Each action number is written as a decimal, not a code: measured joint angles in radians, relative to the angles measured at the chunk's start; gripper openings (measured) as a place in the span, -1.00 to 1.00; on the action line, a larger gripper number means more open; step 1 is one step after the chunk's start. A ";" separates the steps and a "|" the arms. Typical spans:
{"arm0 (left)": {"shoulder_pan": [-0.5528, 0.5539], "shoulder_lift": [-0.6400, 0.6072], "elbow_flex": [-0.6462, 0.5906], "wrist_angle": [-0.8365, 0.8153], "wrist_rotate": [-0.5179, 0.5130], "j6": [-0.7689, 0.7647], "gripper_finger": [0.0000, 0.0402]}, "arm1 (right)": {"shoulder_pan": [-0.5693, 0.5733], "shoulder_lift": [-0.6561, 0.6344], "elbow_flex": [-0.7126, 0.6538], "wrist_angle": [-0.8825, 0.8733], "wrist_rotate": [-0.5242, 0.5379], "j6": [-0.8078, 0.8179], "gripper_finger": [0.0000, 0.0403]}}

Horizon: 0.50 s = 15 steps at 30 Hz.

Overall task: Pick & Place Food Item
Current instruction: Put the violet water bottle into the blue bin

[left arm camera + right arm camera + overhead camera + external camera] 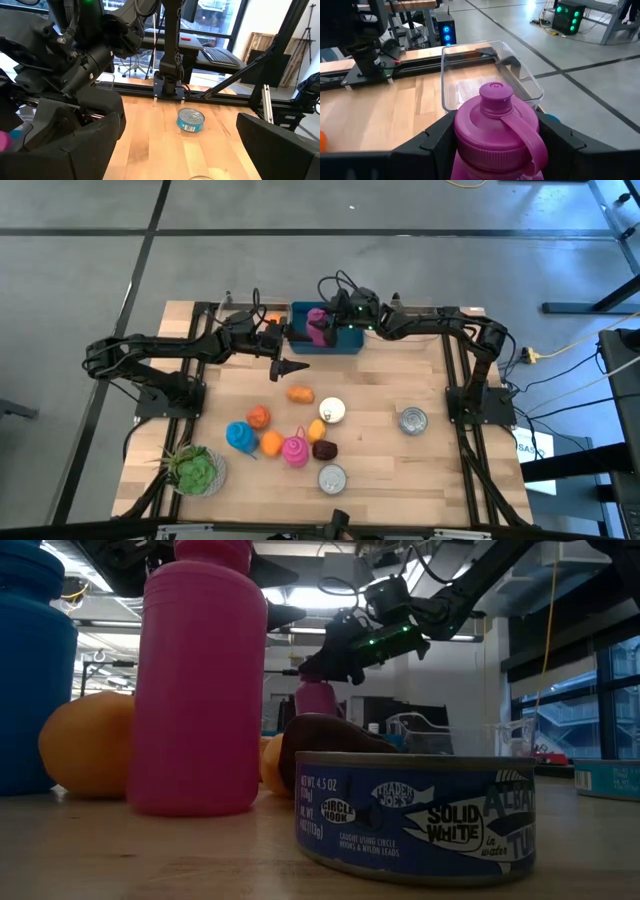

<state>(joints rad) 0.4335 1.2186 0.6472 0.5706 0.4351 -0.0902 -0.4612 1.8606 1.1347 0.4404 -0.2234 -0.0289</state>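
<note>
Magenta plastic bottle (pixel 495 132) pinched in right pincer (pixel 327 326), held above blue bin (pixel 340 340) at desk's (pixel 400 470) far edge, likely for release. Left pincer (pixel 292 367) spread wide, nearby.

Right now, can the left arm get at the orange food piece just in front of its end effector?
Probably yes. The left end effector hangs open just behind the orange piece, with bare table between them; the right end effector holds the purple bottle over the blue bin.
</note>
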 joint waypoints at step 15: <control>0.000 0.000 0.000 0.000 0.000 0.000 0.96 | 0.000 0.000 0.000 -0.031 0.048 -0.014 0.16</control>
<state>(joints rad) 0.4335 1.2186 0.6472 0.5704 0.4351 -0.0903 -0.4610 1.8604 1.1347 0.4097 -0.1753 -0.0425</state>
